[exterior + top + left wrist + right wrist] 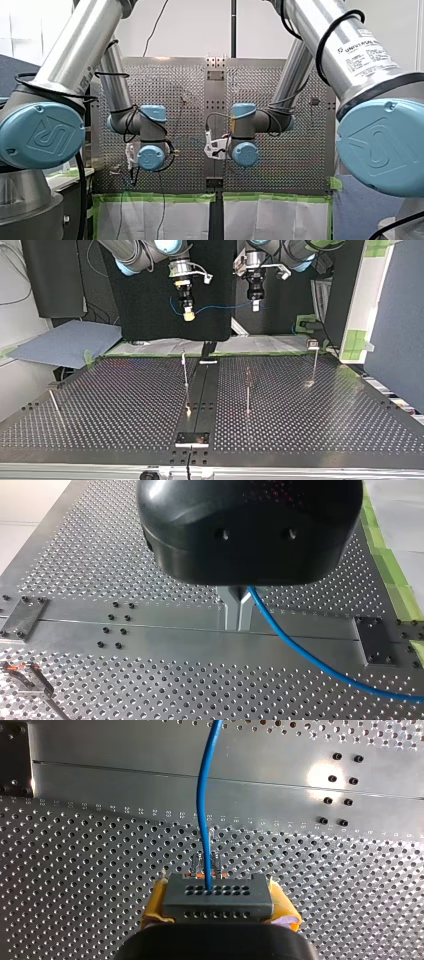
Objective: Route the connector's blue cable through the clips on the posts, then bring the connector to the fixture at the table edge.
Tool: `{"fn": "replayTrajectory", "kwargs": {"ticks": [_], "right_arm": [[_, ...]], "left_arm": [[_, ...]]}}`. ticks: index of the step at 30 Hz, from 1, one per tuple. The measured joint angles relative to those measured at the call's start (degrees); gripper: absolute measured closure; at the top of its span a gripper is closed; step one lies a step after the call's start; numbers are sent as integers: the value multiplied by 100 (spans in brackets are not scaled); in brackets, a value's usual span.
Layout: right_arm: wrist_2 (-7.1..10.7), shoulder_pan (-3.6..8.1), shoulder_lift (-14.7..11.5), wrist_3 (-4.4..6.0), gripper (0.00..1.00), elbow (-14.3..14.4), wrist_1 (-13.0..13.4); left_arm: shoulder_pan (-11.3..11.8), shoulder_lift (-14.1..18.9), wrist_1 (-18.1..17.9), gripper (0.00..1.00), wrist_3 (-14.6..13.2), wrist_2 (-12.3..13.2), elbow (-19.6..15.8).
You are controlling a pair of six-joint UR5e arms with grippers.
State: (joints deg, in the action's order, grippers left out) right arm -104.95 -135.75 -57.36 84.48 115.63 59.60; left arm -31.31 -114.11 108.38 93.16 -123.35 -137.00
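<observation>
my right gripper (pixel 217 904) pinches the grey connector (pixel 217 892) between its yellow pads (pixel 156 902). the blue cable (pixel 202 810) leaves the connector's row of holes and runs ahead of the gripper over the perforated table (pixel 90 870). my left gripper (pixel 239 622) has its metal fingers (pixel 232 611) pressed together on the same cable, which trails away beside them. only the top view shows both grippers at once, side by side in its upper middle, well above the table. there the cable sags between them and the thin posts (pixel 247 390) stand apart lower in the frame. in the front view the wrists hide the fingers.
</observation>
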Motion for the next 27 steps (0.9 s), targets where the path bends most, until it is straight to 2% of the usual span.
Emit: {"fn": "replayTrajectory", "kwargs": {"ticks": [7,15,27], "right_arm": [[-15,-21,20,7,100,-20,-20],[-43,-241,319,17,100,-59,-241],[-44,-263,394,18,100,-62,-264]], "left_arm": [[14,7,-6,98,0,0,0],[17,9,-9,98,0,0,0],[17,9,-9,98,0,0,0]]}}
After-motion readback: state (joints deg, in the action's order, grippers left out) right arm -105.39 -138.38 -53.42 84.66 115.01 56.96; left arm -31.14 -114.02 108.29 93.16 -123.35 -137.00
